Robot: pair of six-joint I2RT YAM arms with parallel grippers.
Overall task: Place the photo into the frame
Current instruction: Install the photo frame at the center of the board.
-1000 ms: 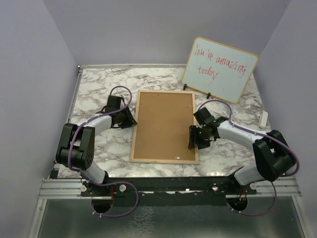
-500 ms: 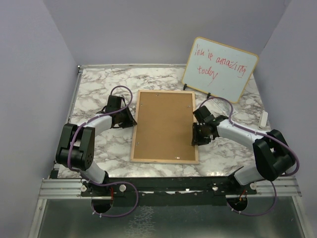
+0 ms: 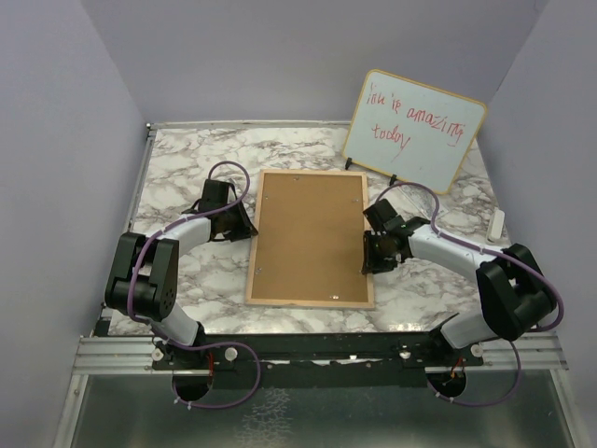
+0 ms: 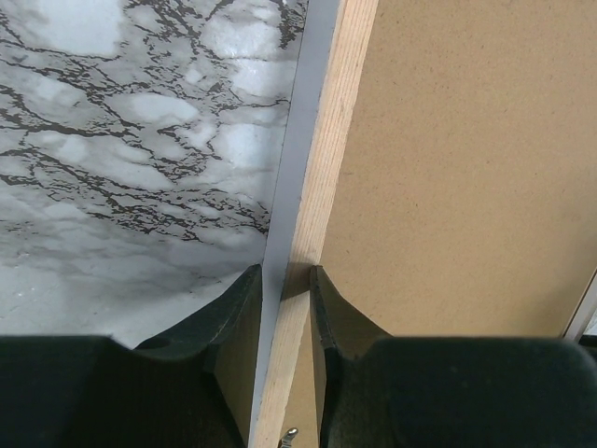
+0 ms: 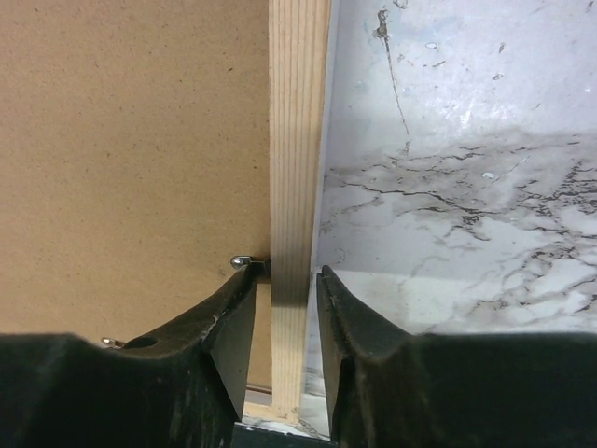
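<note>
The frame (image 3: 309, 303) lies face down in the middle of the marble table, with the plain brown backing board (image 3: 310, 238) set inside its light wood rails. The photo is hidden. My left gripper (image 3: 245, 224) is at the frame's left rail. In the left wrist view it (image 4: 287, 275) is shut on that rail (image 4: 328, 140), both fingers touching it. My right gripper (image 3: 369, 254) is at the right rail. In the right wrist view it (image 5: 287, 275) straddles the rail (image 5: 298, 112) narrowly open, with a small gap on the board side beside a metal clip (image 5: 241, 262).
A wood-rimmed whiteboard (image 3: 415, 131) with red writing stands at the back right. A small white object (image 3: 497, 224) lies by the table's right edge. Purple walls enclose the table (image 3: 187, 159) on three sides.
My right gripper has moved a little up along the frame's right rail and settled astride it. The left arm and the frame have not moved.
</note>
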